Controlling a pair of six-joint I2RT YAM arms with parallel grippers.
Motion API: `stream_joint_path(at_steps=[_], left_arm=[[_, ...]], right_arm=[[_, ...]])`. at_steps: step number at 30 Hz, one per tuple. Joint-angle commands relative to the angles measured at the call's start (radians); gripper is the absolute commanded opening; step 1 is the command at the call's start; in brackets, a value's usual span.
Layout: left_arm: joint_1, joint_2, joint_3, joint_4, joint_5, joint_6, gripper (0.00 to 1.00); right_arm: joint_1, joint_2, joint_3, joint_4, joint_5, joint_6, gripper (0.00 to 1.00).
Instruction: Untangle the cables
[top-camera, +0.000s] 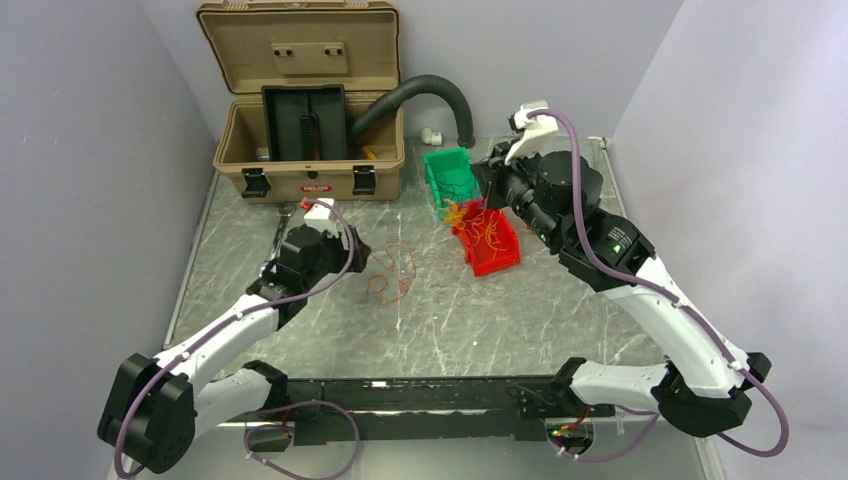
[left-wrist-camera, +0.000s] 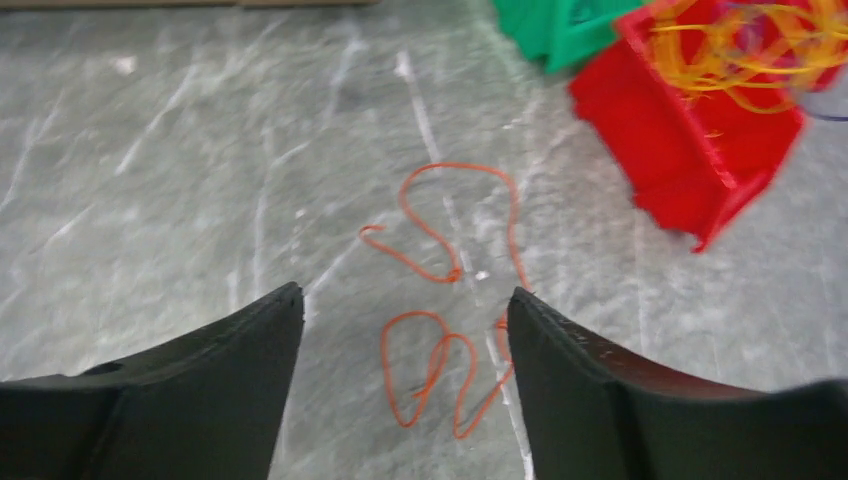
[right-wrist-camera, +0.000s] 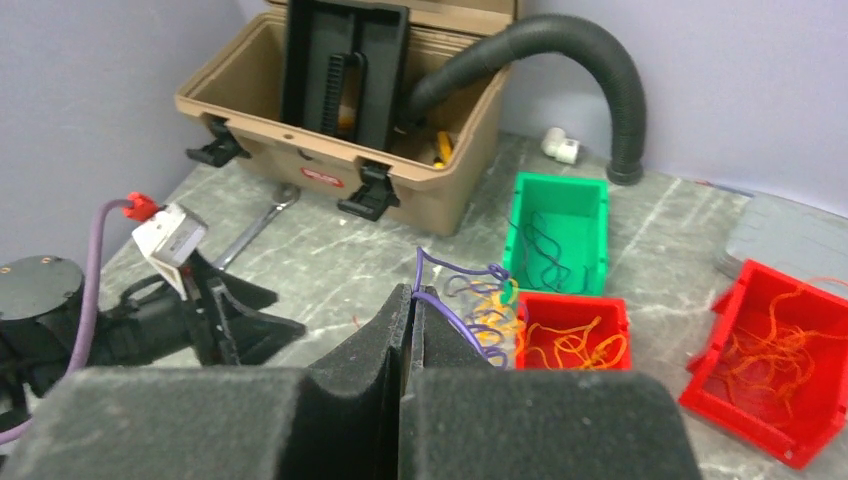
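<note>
Looking past the left tool (left-wrist-camera: 405, 292) first: its fingers stand wide apart with nothing held between them. One orange cable (left-wrist-camera: 452, 272) lies loose in loops on the grey marbled tabletop (left-wrist-camera: 150, 180), partly below the gap and running out ahead of it, well apart from the bins. Further out on my right, the right tool (right-wrist-camera: 411, 296) is closed tight, pads pressed together, pinching a dark purple-blue cable (right-wrist-camera: 450, 315) at the tips. That strand arcs into a yellow-orange tangle (right-wrist-camera: 492, 308) just beyond the tips, in front of the corner of a small red bin (right-wrist-camera: 570, 303); I cannot tell whether the tangle touches the bin. More orange strands lie inside it. A second red bin (right-wrist-camera: 715, 345), tilted, shows at the right of the right wrist view, also with orange wire in it. Just behind the small red bin stands a green bin (right-wrist-camera: 558, 182) holding a few dark strands (right-wrist-camera: 540, 245). Farthest back: a wrench (right-wrist-camera: 255, 225) on the tabletop before an open tan case (top-camera: 300, 185), and a black corrugated hose (top-camera: 440, 85) arching from the case down to the tabletop.
</note>
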Motion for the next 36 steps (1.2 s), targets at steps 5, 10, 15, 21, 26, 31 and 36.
stream_joint_path(at_steps=[5, 10, 15, 21, 26, 31, 36], left_arm=[[-0.056, -0.008, 0.045, 0.248, 0.216, 0.095, 0.92], [-0.108, -0.034, 0.100, 0.265, 0.203, 0.142, 0.92], [-0.116, -0.048, 0.122, 0.271, 0.261, 0.151, 0.91], [-0.125, -0.040, 0.101, 0.315, 0.323, 0.133, 0.90], [-0.141, -0.017, 0.123, 0.311, 0.324, 0.145, 0.89], [-0.141, 0.021, 0.166, 0.256, 0.221, 0.162, 0.85], [-0.141, 0.049, 0.207, 0.171, 0.065, 0.170, 0.79]], right_arm=[[-0.004, 0.080, 0.118, 0.038, -0.240, 0.032, 0.00], [-0.004, 0.134, 0.147, 0.042, -0.334, 0.040, 0.00], [-0.003, 0.159, 0.147, 0.029, -0.390, 0.046, 0.00], [-0.004, 0.153, 0.128, 0.040, -0.433, 0.063, 0.00], [-0.004, 0.164, 0.135, 0.042, -0.452, 0.069, 0.00], [-0.004, 0.180, 0.146, 0.048, -0.470, 0.073, 0.00], [-0.004, 0.194, 0.169, 0.039, -0.497, 0.081, 0.00]])
